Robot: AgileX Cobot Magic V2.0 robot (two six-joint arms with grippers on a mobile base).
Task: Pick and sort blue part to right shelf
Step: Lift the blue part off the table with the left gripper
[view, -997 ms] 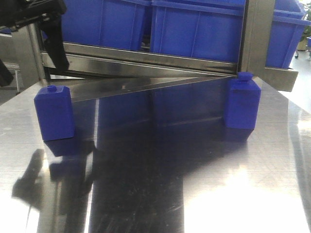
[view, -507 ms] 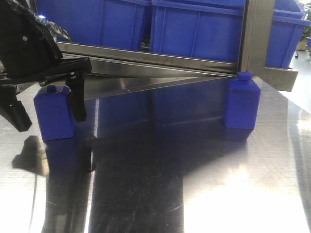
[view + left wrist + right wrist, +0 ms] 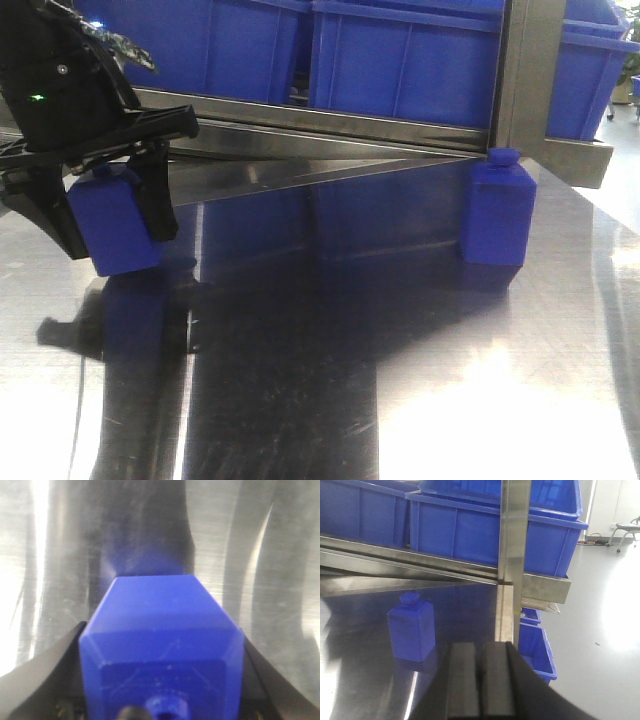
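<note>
**Left gripper pinches the blue part; the shelf lies behind and to its right**

The small solid-blue plastic block shaped like a squat bottle, the blue part (image 3: 110,215), is at the left end of the flat shiny steel table (image 3: 400,400). It sits between the black fingers of the left gripper (image 3: 115,238). In the left wrist view the fingers (image 3: 50,670) flank two opposite sides and seem pressed against them, so I judge the part pinched. Its long axis runs up through the short round knob (image 3: 167,707) and leans a little off vertical in the front view.

The right shelf (image 3: 350,125), a steel-framed rack carrying large blue plastic crates (image 3: 400,60), stands behind the table and runs off to the right of the held part. The coming move therefore looks like up, back and rightward.

The right gripper (image 3: 480,680), its black pads pressed together on nothing, hangs near the identical twin block (image 3: 411,630). That block stands upright beside the steel post (image 3: 510,555).

Reflections blur the part's lower edge, so I cannot tell whether its base touches the table. No roller tracks are in view.
</note>
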